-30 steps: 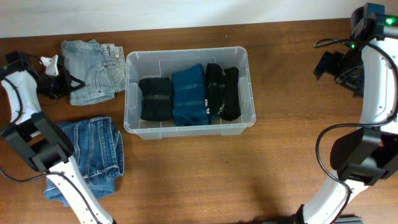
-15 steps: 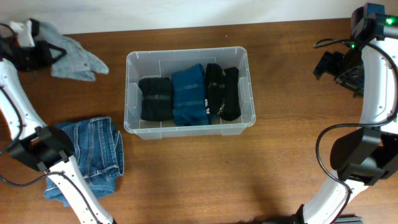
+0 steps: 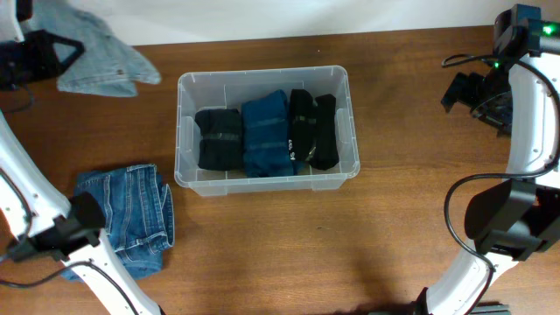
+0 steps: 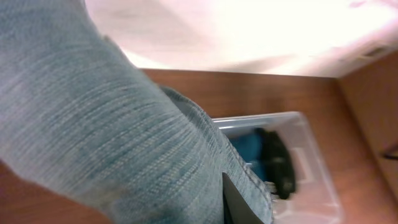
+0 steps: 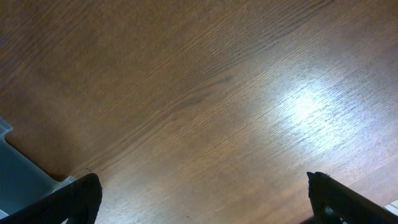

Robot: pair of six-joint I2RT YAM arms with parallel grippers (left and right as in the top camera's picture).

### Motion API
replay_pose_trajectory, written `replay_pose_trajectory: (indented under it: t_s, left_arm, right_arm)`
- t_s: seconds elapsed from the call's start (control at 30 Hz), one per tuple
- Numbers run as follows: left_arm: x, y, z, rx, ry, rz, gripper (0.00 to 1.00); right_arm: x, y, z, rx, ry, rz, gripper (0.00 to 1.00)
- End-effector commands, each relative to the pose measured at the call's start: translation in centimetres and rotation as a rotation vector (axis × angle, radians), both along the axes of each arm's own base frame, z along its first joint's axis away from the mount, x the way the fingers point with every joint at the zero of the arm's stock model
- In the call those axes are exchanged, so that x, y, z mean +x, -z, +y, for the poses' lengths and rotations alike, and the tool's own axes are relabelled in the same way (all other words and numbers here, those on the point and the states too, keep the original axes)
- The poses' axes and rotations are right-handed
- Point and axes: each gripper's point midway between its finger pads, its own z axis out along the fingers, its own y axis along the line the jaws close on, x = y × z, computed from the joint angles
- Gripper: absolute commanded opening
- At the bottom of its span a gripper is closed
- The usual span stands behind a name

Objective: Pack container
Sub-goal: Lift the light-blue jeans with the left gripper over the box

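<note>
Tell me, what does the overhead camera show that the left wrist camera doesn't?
Only overhead: the folded blue jeans on the table, the right arm, and the full row of rolled clothes in the container. Only the left wrist: the close-up weave of the light denim garment, filling much of its frame. Both: that garment and the container holding blue and black clothes.

Container (image 3: 262,181): clear plastic, smooth, faint gloss along the rim. Inside it, black roll (image 3: 219,138) and blue roll (image 3: 266,133): matt cloth. Table (image 3: 350,245): brown wood, fine grain, satin sheen. Pale denim (image 3: 103,68), back-left of container: twill weave, ribbed, matt. Darker denim (image 3: 131,219), front-left: matt cloth.
</note>
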Motion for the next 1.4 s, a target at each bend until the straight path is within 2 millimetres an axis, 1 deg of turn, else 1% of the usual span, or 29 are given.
replay_pose_trajectory:
  t_s: [0.0,0.07,0.13,0.2,0.4,0.43,0.5,0.6,0.63,0.67,0.7,0.77,0.87,1.1,1.23,1.37]
  left_arm:
    - [-3.2,-6.0,-5.9,-0.078,0.133,-0.128,0.01]
    - [-4.1,-7.1,-8.6,-0.114,0.21,-0.148,0.01]
    - [-4.4,-7.3,-10.8,-0.148,0.24,-0.122,0.0]
    - [-4.7,-7.2,-12.9,-0.168,0.279,-0.1,0.0]
    - [-6.4,-6.4,-20.6,-0.187,0.459,-0.041,0.01]
    - [-6.6,-6.1,-21.6,-0.184,0.479,-0.029,0.0]
    - [-6.7,-4.9,-23.4,-0.147,0.496,0.008,0.01]
    - [-6.8,-2.4,-25.7,-0.079,0.509,0.077,0.0]
    - [-7.2,-1.5,-27.1,-0.075,0.539,0.113,0.01]
    - [-7.4,-1.0,-27.9,-0.075,0.558,0.132,0.0]
    - [-7.9,0.0,-29.6,-0.073,0.597,0.164,0.01]
    - [-8.1,0.9,-31.3,-0.07,0.634,0.183,0.01]
    - [-8.4,2.2,-33.3,-0.065,0.679,0.203,0.01]
    - [-9.2,4.6,-36.2,-0.057,0.741,0.25,0.01]
    - [-9.1,5.6,-37.2,-0.066,0.741,0.279,0.01]
    - [-8.3,6.4,-37.6,-0.072,0.733,0.275,0.01]
  right_arm:
    - [-0.1,0.1,-0.1,0.001,0.015,0.004,0.99]
    - [-0.1,0.1,-0.1,0.0,0.015,0.004,0.98]
    - [-0.1,0.1,-0.1,0.0,0.015,0.004,0.99]
    - [-0.1,0.1,-0.1,0.001,0.015,0.004,0.99]
    - [-0.1,0.1,-0.1,0.001,0.015,0.004,0.98]
    - [-0.1,0.1,-0.1,0.0,0.015,0.004,0.98]
    - [-0.1,0.1,-0.1,0.001,0.015,0.004,0.98]
    - [-0.1,0.1,-0.1,0.0,0.015,0.004,0.98]
    - [-0.1,0.1,-0.1,0.001,0.015,0.004,0.98]
    - [-0.1,0.1,-0.1,0.001,0.015,0.004,0.99]
    - [-0.1,0.1,-0.1,0.0,0.015,0.004,0.98]
    - [-0.1,0.1,-0.1,0.001,0.015,0.004,0.98]
    - [-0.1,0.1,-0.1,0.0,0.015,0.004,0.98]
    - [-0.1,0.1,-0.1,0.001,0.015,0.004,0.98]
    - [-0.1,0.1,-0.1,0.0,0.015,0.004,0.99]
    - [-0.1,0.1,-0.1,0.001,0.015,0.004,0.98]
